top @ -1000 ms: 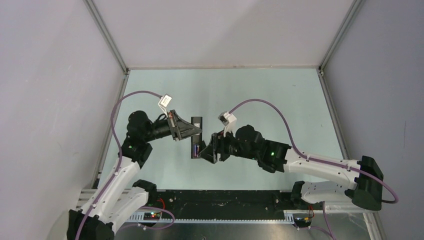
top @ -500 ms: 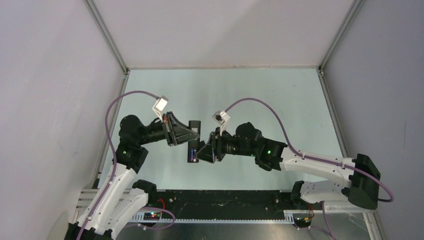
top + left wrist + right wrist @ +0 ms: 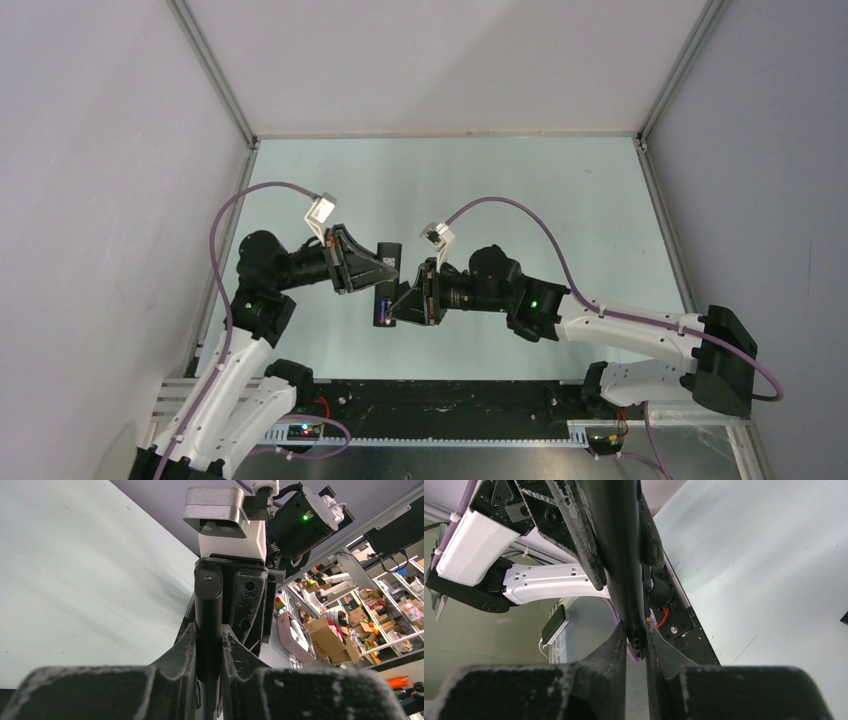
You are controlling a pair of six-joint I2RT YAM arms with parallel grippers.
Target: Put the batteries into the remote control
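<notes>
The remote control (image 3: 208, 610) is up off the table (image 3: 520, 190), hanging in the middle of the scene between the two arms, its long side running near to far. It's a slim, stiff black bar, light by the look of it. The smooth plastic sides could well slide under a loose pinch.

The left gripper (image 3: 209, 650) has it squarely. The jaws are narrow and clamped across the thickness, with a finger (image 3: 184, 652) pressed flat on each side. That looks like the right place to hold: across the broad faces, leaving the back recess clear.

In comes the right gripper (image 3: 636, 639) from the right, on the near end of the bar. Its jaws sit narrow too, and both pads look pressed against that end, so the remote is caught between two grips.

From above, a speck of blue-purple shows low on the bar, probably a battery (image 3: 384, 304) in the recess, though it's too small to be sure. The second one I can't make out at all. Those little cylinders will roll and slip, so a pinch across the round middle should serve best. Squeeze too hard on the bar's tip and it may twist in the other grip.
</notes>
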